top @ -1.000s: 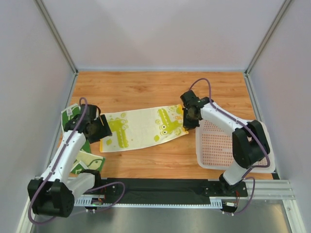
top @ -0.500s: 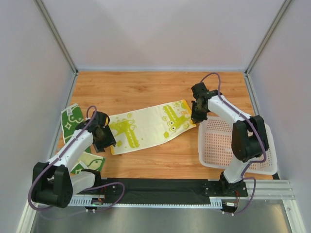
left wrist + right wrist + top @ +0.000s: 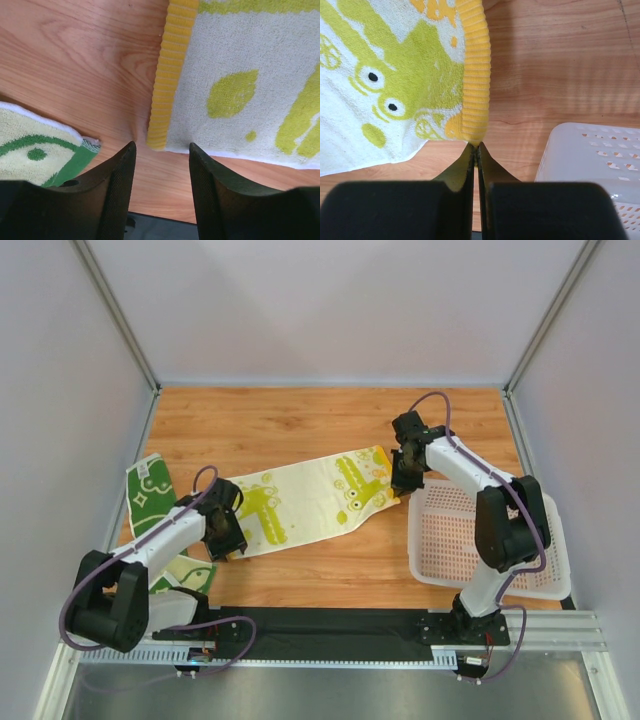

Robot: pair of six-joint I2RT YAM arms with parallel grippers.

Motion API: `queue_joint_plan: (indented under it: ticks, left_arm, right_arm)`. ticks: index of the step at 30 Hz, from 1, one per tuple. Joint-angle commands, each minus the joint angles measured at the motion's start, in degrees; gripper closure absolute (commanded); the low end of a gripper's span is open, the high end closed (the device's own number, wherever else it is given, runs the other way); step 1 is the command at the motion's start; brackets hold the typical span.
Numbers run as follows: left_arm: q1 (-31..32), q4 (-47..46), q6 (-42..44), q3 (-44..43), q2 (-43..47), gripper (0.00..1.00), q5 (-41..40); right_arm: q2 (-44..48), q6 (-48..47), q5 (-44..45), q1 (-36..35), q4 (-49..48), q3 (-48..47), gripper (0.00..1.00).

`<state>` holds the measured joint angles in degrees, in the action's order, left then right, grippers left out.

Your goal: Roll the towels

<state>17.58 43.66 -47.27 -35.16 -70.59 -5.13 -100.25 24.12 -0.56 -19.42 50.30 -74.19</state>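
The pale yellow towel [image 3: 300, 502] with yellow-green prints lies spread flat across the middle of the table. My right gripper [image 3: 405, 480] is shut on its right corner; in the right wrist view the fingertips [image 3: 475, 152] pinch the tip of the yellow border of the towel [image 3: 410, 75]. My left gripper [image 3: 228, 537] is open and empty just off the towel's near left corner; in the left wrist view [image 3: 161, 165] that corner [image 3: 159, 135] lies ahead of the jaws. The dark green towel [image 3: 148, 485] lies at the far left, partly under my left arm, and shows in the left wrist view [image 3: 35, 155].
A white perforated basket [image 3: 500, 550] stands at the right, close beside my right gripper, and its rim shows in the right wrist view [image 3: 590, 150]. Walls close in the left, right and far sides. A black rail [image 3: 330, 625] runs along the near edge.
The towel has shifted to the right and lies more aslant. My left gripper has moved right and toward the near edge, following the towel's left corner. My right gripper moved right, then held still.
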Motion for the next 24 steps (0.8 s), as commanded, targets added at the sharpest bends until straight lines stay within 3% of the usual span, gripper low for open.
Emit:
queue_joint_plan:
  ticks: [1, 7, 13, 17, 20, 24]
  left_arm:
    - [0.5, -1.5, -1.7, 0.4, -0.3, 0.47, -2.3]
    - [0.5, -3.1, -1.0, 0.4, -1.4, 0.50, -5.0]
    - [0.5, -6.1, 0.0, 0.8, -1.8, 0.70, -3.8]
    - [0.5, -3.9, 0.9, -1.3, -1.0, 0.92, -4.3]
    - [0.3, 1.3, 1.9, -4.8, 1.3, 1.00, -6.9]
    - [-2.6, 6.3, 4.4, -8.9, 5.3, 1.00, -5.3]
  right_arm:
    - [0.2, -0.8, -1.2, -0.1, -0.1, -0.8, 1.00]
    - [0.7, -0.9, -1.6, -0.1, -0.3, -0.2, 1.00]
    - [1.1, -1.1, -2.6, -0.1, -0.4, 0.5, 1.00]
    - [1.3, -1.1, -3.5, -0.1, -1.2, 2.1, 1.00]
    - [2.0, -1.2, -5.1, -0.4, -1.4, 3.3, 1.00]
    - [3.3, -1.1, -6.6, -1.8, -1.4, 6.2, 1.00]
